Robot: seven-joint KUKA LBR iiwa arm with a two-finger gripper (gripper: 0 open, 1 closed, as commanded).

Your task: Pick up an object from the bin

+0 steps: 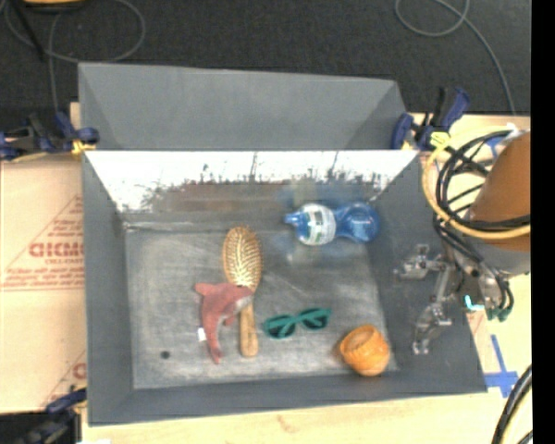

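— Where is the gripper [424,299]?
— It hangs over the right sloped wall of the bin [259,128]. Its two fingers are spread wide apart, with nothing between them.
— Which thing is nearest to it?
— An orange round thing [364,351], on the floor in the lower right corner, just beside the gripper but apart from it. Green sunglasses [296,322] lie to its left

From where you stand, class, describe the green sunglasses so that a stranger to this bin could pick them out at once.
Look into the grey bin, at the near part of its floor. Between the wooden hairbrush and the round orange thing lie the green sunglasses. They are the only green thing there, with two lenses.
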